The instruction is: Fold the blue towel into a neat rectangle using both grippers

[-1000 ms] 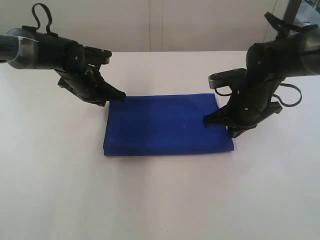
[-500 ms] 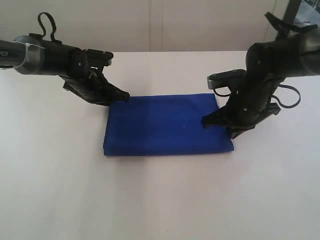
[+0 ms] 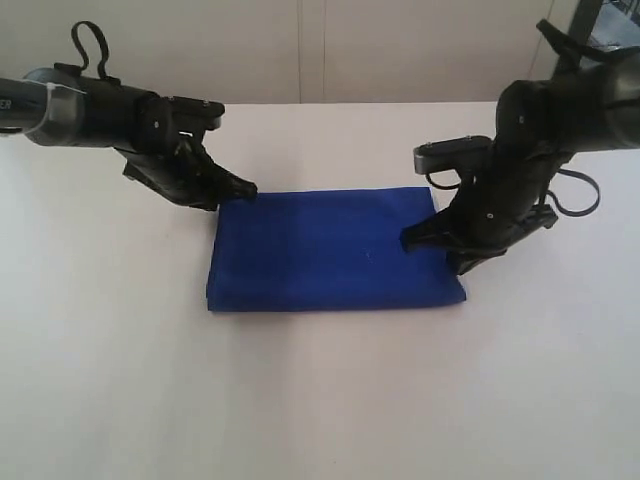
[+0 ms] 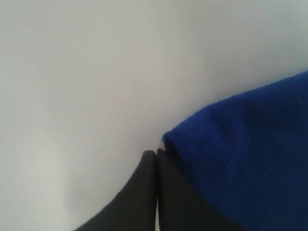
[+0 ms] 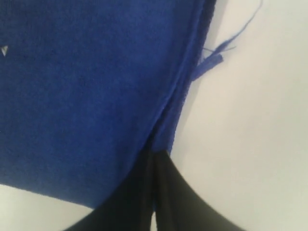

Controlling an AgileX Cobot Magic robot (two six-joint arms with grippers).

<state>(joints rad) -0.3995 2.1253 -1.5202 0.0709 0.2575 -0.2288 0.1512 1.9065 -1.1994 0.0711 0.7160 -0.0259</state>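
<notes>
The blue towel [image 3: 335, 250] lies flat on the white table as a folded rectangle. My left gripper [image 3: 248, 188] is shut, and its tips sit just beside the towel's far left corner. In the left wrist view the shut left gripper [image 4: 157, 152] has nothing between its fingers, with the towel's corner [image 4: 240, 144] right next to it. My right gripper [image 3: 408, 243] is shut too, low over the towel's right edge. The right wrist view shows the right gripper [image 5: 154, 154] pressed together on the towel's hem [image 5: 86, 96], with a loose thread [image 5: 226, 45] trailing onto the table.
The white table [image 3: 320, 400] stretches wide in front of the towel and to both sides. Its far edge meets a pale wall [image 3: 320, 50]. A dark post [image 3: 585, 20] stands at the back right behind the right arm.
The left arm has dipped and swung slightly, its tips staying at the towel's far left corner. The right gripper has edged a little inward along the right edge. The towel has not moved.
</notes>
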